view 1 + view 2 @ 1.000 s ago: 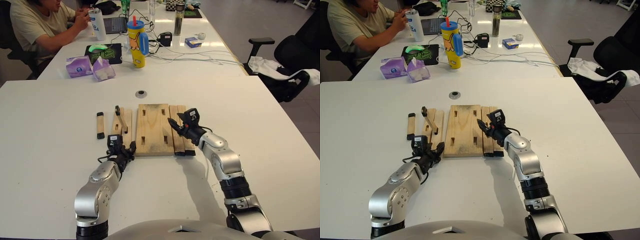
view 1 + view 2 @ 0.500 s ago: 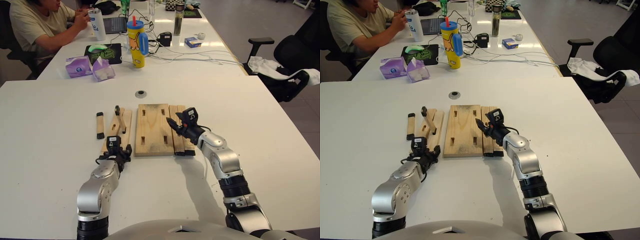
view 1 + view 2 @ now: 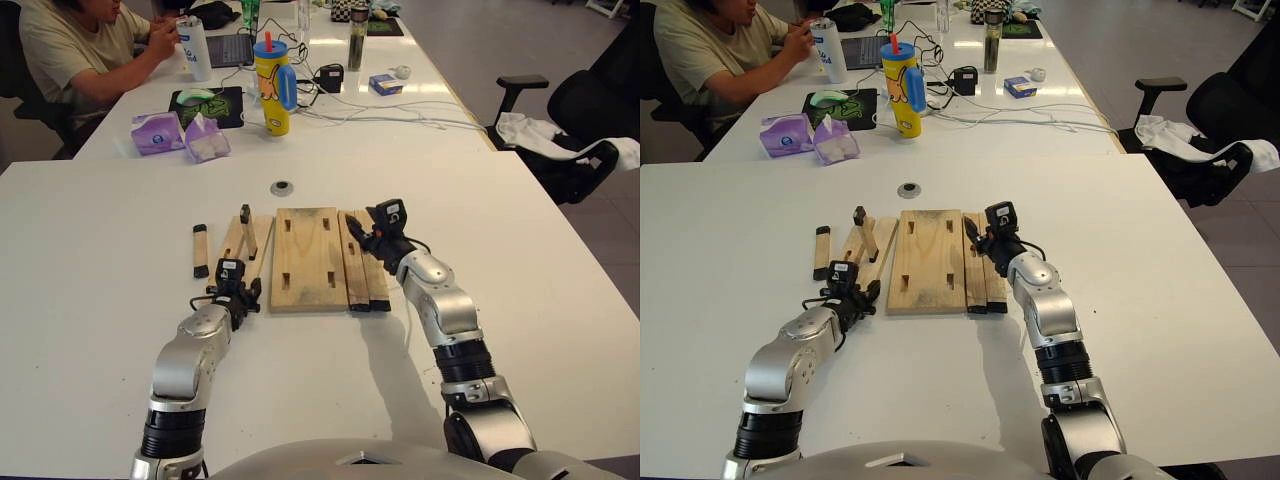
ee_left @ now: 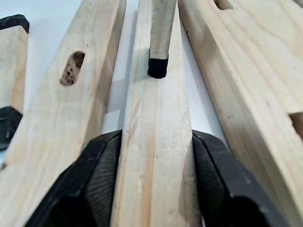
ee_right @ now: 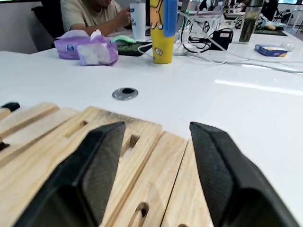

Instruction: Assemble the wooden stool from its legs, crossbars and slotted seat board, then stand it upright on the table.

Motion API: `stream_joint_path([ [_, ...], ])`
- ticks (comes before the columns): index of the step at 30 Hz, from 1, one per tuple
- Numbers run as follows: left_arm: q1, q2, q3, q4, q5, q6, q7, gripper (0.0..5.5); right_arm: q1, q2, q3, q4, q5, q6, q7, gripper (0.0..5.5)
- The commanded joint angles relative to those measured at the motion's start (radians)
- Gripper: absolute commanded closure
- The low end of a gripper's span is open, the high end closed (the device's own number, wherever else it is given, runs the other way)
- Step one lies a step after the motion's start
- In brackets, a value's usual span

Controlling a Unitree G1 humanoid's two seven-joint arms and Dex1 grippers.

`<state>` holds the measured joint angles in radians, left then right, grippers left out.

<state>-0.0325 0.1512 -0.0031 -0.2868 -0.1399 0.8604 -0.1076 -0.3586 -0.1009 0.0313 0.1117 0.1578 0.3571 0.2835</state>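
Observation:
The slotted seat board (image 3: 305, 258) lies flat mid-table. Two legs (image 3: 362, 265) lie side by side against its right edge. My right gripper (image 3: 365, 235) hovers open over their far ends, its fingers (image 5: 90, 179) spread above bare wood. Left of the board lie two more legs. My left gripper (image 3: 232, 290) is shut on the near end of the inner leg (image 4: 156, 156). A black-tipped crossbar (image 3: 246, 222) stands up from that leg. The outer leg (image 4: 71, 99) shows a mortise hole. A short crossbar (image 3: 200, 250) lies furthest left.
A metal grommet (image 3: 283, 187) sits in the table beyond the board. The far table holds a yellow cup (image 3: 272, 90), tissue packs (image 3: 160, 132) and cables. An office chair (image 3: 575, 130) stands at the right edge.
My left gripper moved left from the board's corner and closed on the leg's near end, and the leg and crossbar shifted. My right gripper moved off the board's edge, further away over the two legs.

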Motion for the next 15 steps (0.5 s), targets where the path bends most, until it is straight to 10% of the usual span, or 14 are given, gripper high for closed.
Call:
stream_joint_path([
  [1, -0.123, 0.075, 0.08, 0.03, -0.061, -0.064, -0.103, 3.42, -0.025, -0.005, -0.057, -0.005, 0.099, 0.016, 0.076, 2.42],
  [15, -0.331, 0.245, 0.226, 0.117, -0.605, 0.088, -0.649, 3.42, -0.133, -0.014, -0.301, -0.029, 0.76, 0.524, 0.259, 1.36],
])
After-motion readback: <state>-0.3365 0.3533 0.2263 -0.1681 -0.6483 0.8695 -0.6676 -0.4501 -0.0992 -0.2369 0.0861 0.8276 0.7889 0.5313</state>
